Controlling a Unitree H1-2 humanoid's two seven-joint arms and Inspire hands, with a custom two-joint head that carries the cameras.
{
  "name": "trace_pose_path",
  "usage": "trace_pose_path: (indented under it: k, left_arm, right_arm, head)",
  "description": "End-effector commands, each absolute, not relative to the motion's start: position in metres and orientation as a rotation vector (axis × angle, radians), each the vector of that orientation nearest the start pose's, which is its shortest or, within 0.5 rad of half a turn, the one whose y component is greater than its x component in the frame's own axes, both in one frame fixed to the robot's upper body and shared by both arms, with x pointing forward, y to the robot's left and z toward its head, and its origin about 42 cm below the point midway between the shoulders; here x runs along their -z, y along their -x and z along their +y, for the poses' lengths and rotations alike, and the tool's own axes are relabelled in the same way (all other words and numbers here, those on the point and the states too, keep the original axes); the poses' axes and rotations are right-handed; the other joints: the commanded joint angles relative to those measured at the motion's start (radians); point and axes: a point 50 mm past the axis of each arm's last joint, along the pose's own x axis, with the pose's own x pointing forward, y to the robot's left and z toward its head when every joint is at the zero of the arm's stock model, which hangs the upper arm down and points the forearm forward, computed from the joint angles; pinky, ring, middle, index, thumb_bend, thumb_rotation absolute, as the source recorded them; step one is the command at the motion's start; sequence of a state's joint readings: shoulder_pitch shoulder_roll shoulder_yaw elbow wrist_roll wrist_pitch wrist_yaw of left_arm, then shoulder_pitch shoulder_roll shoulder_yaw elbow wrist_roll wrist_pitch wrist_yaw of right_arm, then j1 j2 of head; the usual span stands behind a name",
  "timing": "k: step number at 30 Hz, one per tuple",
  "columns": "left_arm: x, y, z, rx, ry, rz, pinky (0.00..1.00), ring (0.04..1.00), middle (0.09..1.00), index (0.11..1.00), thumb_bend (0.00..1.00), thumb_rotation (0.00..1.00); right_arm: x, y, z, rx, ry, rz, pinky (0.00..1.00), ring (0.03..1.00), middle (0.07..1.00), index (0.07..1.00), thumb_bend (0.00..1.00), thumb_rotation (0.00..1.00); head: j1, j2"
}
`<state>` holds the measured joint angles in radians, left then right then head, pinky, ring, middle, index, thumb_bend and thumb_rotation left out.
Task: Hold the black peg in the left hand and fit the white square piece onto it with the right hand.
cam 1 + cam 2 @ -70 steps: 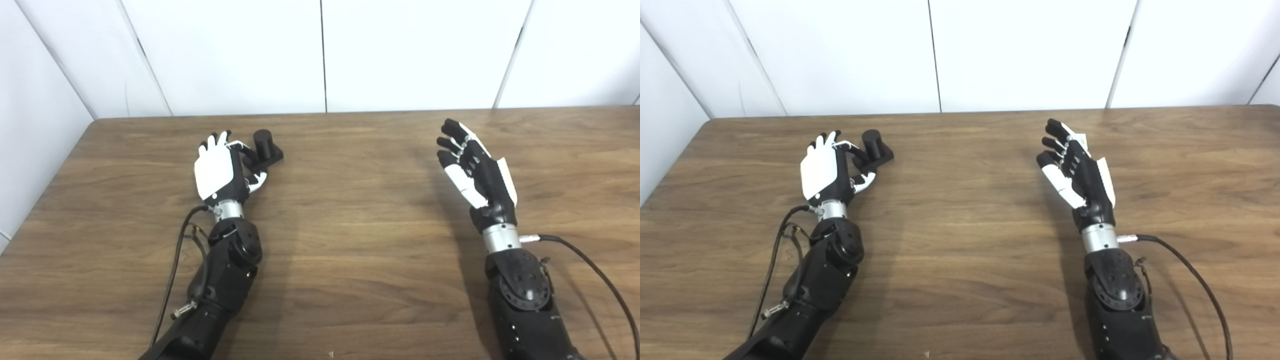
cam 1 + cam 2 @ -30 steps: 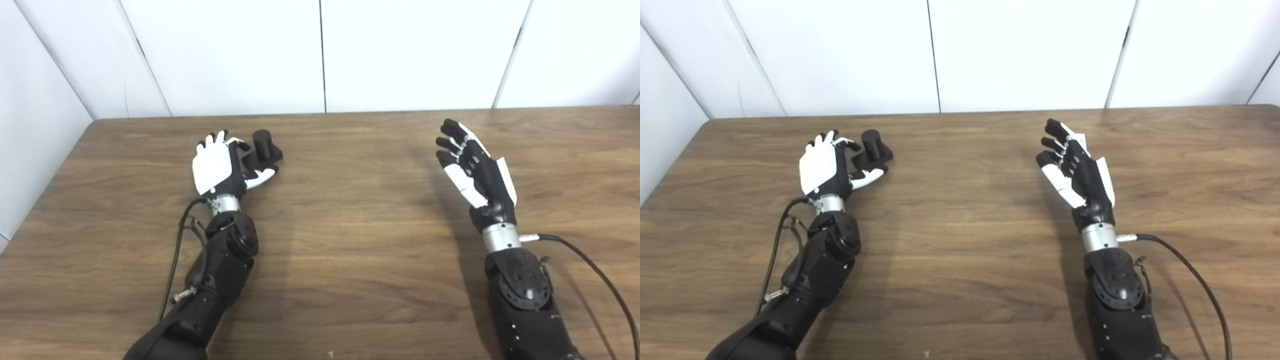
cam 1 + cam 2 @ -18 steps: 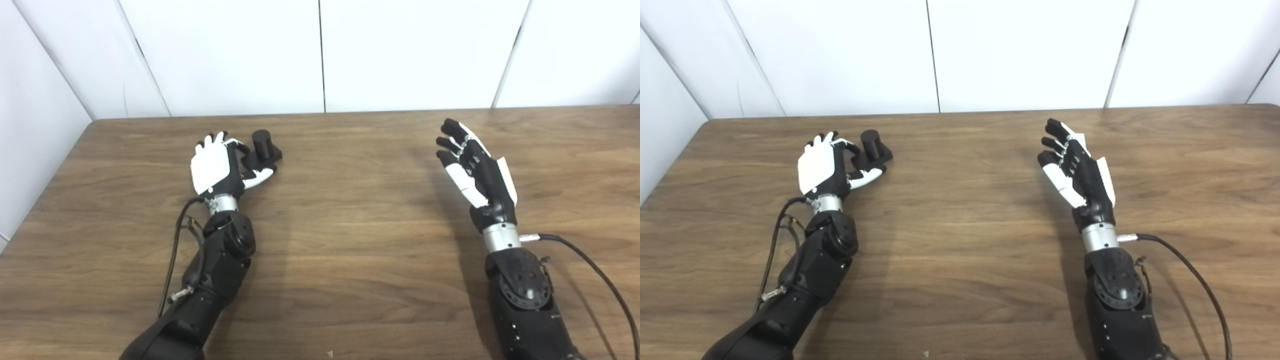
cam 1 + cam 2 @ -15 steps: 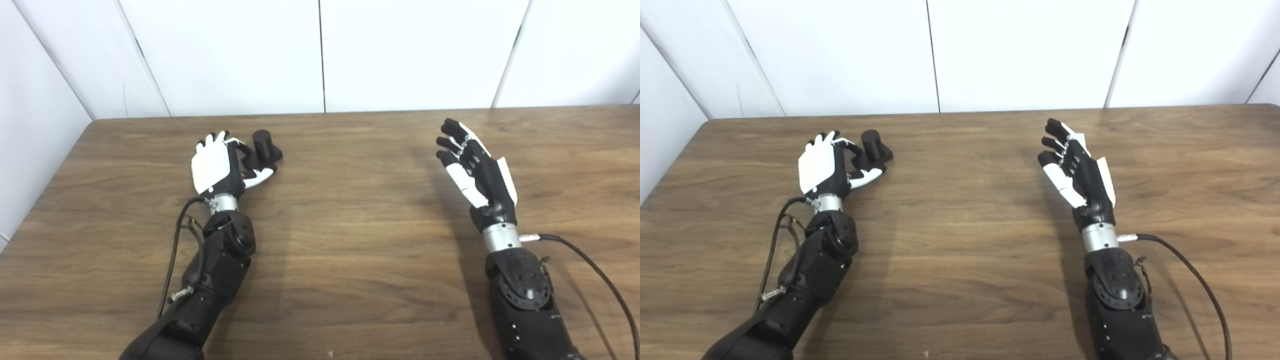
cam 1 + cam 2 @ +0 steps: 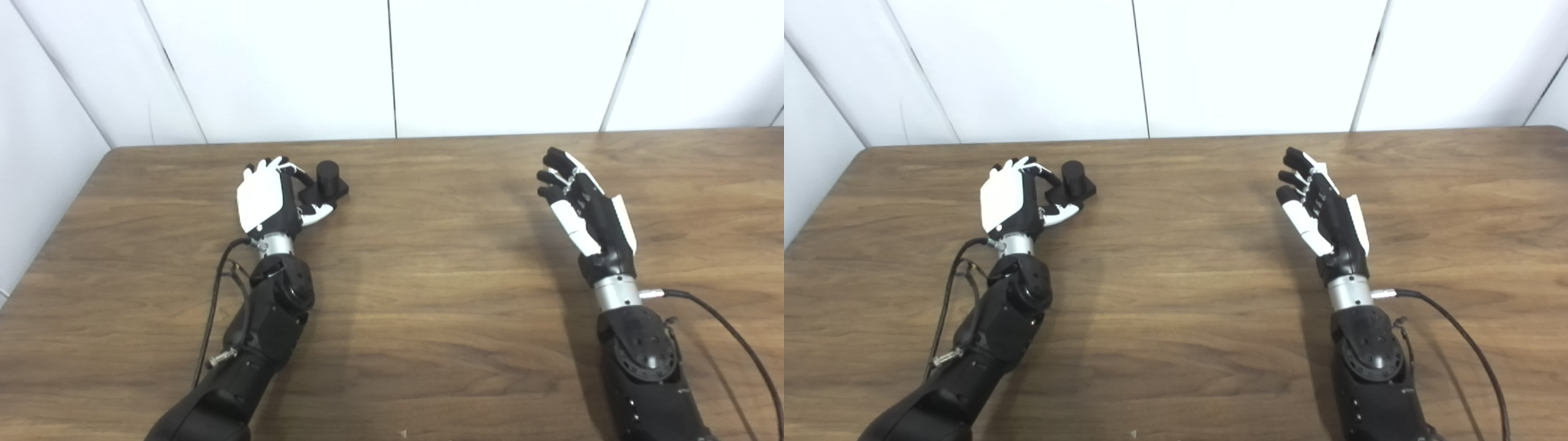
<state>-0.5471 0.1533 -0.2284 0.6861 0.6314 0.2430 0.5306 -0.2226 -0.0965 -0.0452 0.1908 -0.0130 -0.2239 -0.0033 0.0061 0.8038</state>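
The black peg (image 5: 328, 174), a short cylinder on a square base, stands at the back left of the wooden table (image 5: 429, 263). My left hand (image 5: 267, 197) is at its left side. The fingers curl over the base's left edge and the thumb presses its front edge, so the hand is shut on the peg's base. The peg looks to be resting on the table. My right hand (image 5: 585, 206) is open and empty at the right, palm turned to the left, fingers apart. No white square piece is in view.
White wall panels (image 5: 392, 67) stand right behind the table's far edge. The table's left edge (image 5: 58, 226) runs well to the left of my left arm. Black cables trail from the left forearm (image 5: 214, 300) and the right wrist (image 5: 723, 315).
My left hand's fingers have curled from stretched out onto the peg's base and the thumb has come against its front edge. The peg has shifted slightly right. The right hand has barely moved.
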Motion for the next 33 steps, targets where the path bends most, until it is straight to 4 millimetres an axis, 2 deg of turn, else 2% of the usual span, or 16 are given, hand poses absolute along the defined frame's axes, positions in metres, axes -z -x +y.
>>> trace_pose_path:
  k: [1,12,15,20,33]
  left_arm:
    - [-0.092,-0.435,0.241,-0.298,-1.06,0.138,1.0,0.949,0.873,0.485,0.52,0.08]
    - [-0.087,-0.424,0.226,-0.145,-0.99,0.161,0.99,0.958,0.879,0.486,0.52,0.08]
    - [-0.084,-0.418,0.221,-0.086,-0.974,0.158,0.99,0.958,0.882,0.486,0.51,0.08]
    - [-0.079,-0.405,0.209,0.003,-0.969,0.142,0.91,0.938,0.877,0.487,0.51,0.08]
    - [-0.077,-0.373,0.188,0.137,-0.98,0.075,0.94,0.954,0.899,0.491,0.51,0.09]
  right_arm:
    - [-0.097,-0.332,-0.254,0.024,0.113,-0.156,0.78,0.828,0.87,0.858,0.65,0.68]
    - [-0.1,-0.333,-0.255,0.022,0.115,-0.163,0.78,0.831,0.875,0.864,0.65,0.69]
    - [-0.1,-0.333,-0.256,0.024,0.115,-0.162,0.78,0.83,0.874,0.864,0.66,0.69]
    - [-0.101,-0.334,-0.257,0.023,0.124,-0.166,0.77,0.828,0.874,0.865,0.64,0.69]
    - [-0.104,-0.336,-0.258,0.024,0.12,-0.167,0.78,0.823,0.867,0.86,0.66,0.69]
  head:
    - [0.0,0.001]
    - [-0.001,0.001]
    - [-0.002,0.0]
    - [-0.001,0.002]
    - [-0.002,0.002]
